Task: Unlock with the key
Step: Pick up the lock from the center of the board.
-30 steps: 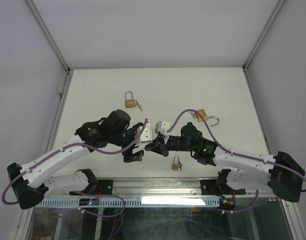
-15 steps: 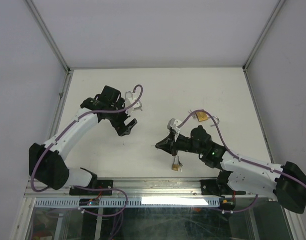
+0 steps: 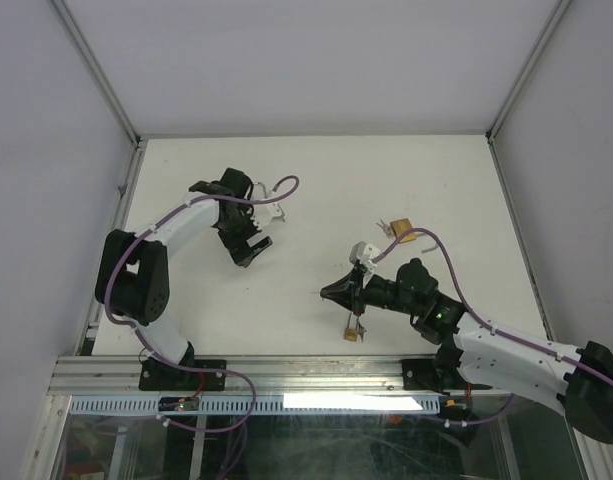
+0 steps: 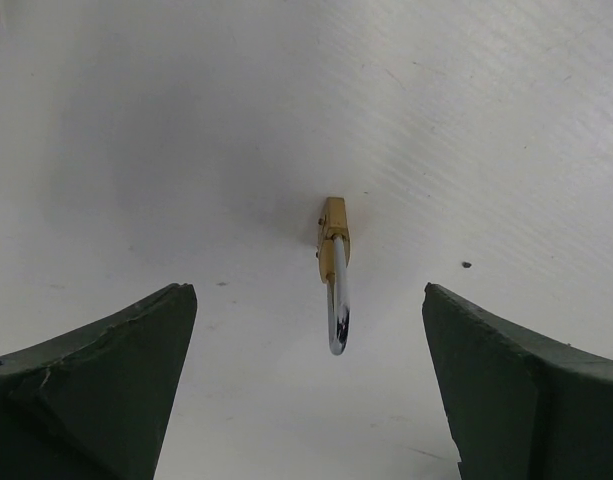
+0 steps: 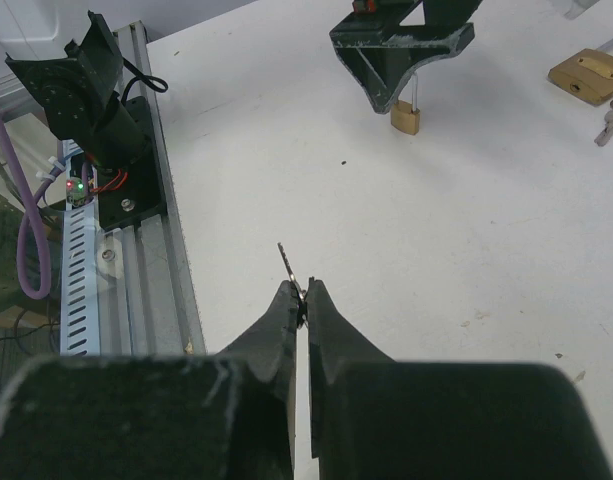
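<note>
Four brass padlocks sit on the table (image 3: 326, 180): the upright padlock (image 4: 334, 235) and the flat padlock (image 5: 586, 75) at ten o'clock, a third padlock (image 3: 404, 232) at three, a fourth padlock (image 3: 351, 334) at five. Keys clearly seen: one single key (image 5: 289, 262) and three key bunches (image 5: 612, 116).

The white table (image 3: 316, 180) was enclosed by plain, pale wall panels (image 3: 306, 60) that met at slanting aluminium corner posts (image 3: 96, 68). An aluminium rail (image 3: 316, 372) ran along its near edge, with a slotted white cable duct (image 3: 116, 405) below. Lighting was even, shadows soft.

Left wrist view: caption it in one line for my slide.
Left hand open wide above a brass padlock on the white table, shackle toward the camera.
</note>
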You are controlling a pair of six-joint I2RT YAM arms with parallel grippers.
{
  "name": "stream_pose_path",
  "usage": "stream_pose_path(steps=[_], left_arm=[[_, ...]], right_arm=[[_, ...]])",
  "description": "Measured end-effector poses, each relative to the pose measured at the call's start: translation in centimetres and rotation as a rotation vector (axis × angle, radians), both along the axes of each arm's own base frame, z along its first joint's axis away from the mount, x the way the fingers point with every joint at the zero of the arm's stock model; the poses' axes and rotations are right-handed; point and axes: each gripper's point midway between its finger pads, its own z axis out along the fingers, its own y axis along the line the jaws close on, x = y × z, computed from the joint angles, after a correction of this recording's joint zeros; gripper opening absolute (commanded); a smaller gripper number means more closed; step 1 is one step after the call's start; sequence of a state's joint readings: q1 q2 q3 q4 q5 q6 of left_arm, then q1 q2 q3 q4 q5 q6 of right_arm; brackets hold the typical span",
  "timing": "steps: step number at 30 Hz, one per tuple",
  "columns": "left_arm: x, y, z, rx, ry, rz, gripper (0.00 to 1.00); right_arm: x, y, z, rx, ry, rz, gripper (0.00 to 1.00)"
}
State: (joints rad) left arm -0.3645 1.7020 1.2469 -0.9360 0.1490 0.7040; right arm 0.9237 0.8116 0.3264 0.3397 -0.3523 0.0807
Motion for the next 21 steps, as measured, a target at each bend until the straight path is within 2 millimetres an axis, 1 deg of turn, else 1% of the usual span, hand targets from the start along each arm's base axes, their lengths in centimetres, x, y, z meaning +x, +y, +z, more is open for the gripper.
stream_pose_path(steps=[3, 5, 6, 8, 11, 13, 16, 18, 21], left_arm=[[-0.5, 0.7, -1.3, 0.033, 0.016, 0.007, 0.9], [-0.8, 1.0, -2.2, 0.049, 0.029, 0.01, 0.78], [-0.9, 1.0, -2.6, 0.052, 0.035, 0.011, 0.74], [-1.2, 1.1, -3.4, 0.058, 0.05, 0.012, 0.72], [-1.5, 1.3, -4.2, 0.063, 0.064, 0.015, 0.73], [-1.5, 1.2, -4.5, 0.062, 0.065, 0.019, 0.73], [-1.0, 1.0, -4.5, 0.051, 0.044, 0.024, 0.73], [-0.6, 0.8, -4.5, 0.043, 0.031, 0.031, 0.68], [-0.5, 0.6, -4.5, 0.033, 0.027, 0.046, 0.55]], right_arm=[[0.1, -0.1, -0.1, -0.002, 0.002, -0.003, 0.0], [0.1, 0.0, -0.3, -0.007, 0.005, -0.002, 0.0], [0.1, 0.0, -0.4, -0.011, 0.009, -0.001, 0.0], [0.1, 0.0, -0.8, -0.02, 0.018, 0.006, 0.0], [-0.1, 0.1, -0.9, -0.023, 0.022, 0.017, 0.0], [-0.2, 0.1, -0.9, -0.023, 0.023, 0.021, 0.0], [-0.3, 0.1, -0.9, -0.022, 0.024, 0.028, 0.0], [-0.3, 0.1, -0.9, -0.023, 0.024, 0.032, 0.0], [-0.4, 0.1, -1.0, -0.025, 0.025, 0.036, 0.0]])
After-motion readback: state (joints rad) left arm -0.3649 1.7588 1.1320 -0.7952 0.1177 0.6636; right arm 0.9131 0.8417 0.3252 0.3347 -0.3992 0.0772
